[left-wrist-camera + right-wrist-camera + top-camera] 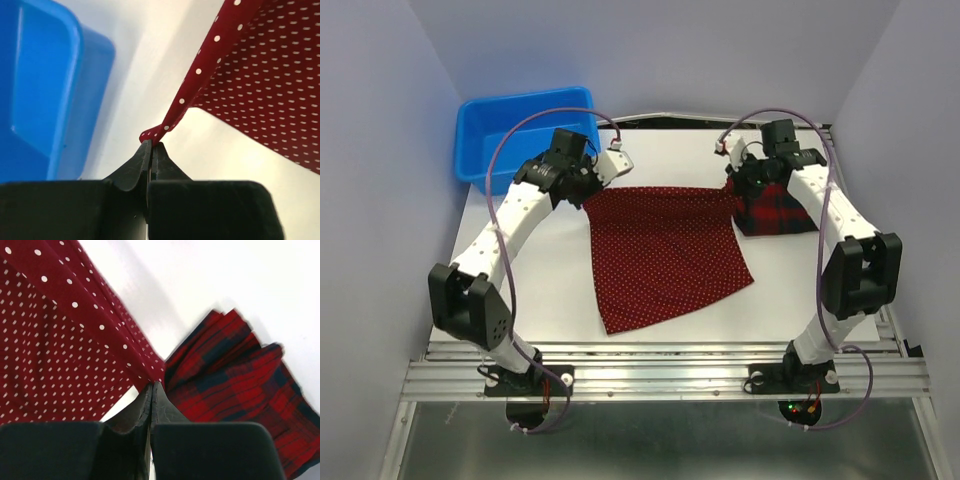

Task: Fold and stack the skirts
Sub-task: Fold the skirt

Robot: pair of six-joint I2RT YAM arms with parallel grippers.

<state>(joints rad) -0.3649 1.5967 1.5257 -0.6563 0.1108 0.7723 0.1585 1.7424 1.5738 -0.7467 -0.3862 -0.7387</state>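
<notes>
Left gripper (151, 145): I see its jaws pressed together on one far corner of the dotted skirt (665, 255). Right gripper (151, 385) pinches the other far corner. Near part lies flat on the table (550, 280). Plaid skirt (778, 212) sits just right of it.

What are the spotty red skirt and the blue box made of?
The spotty skirt looks like thin, matte cloth: it hangs limp and bunches where it's pinched. The blue box looks like smooth, hard plastic, slightly shiny, with rounded moulded corners.
</notes>
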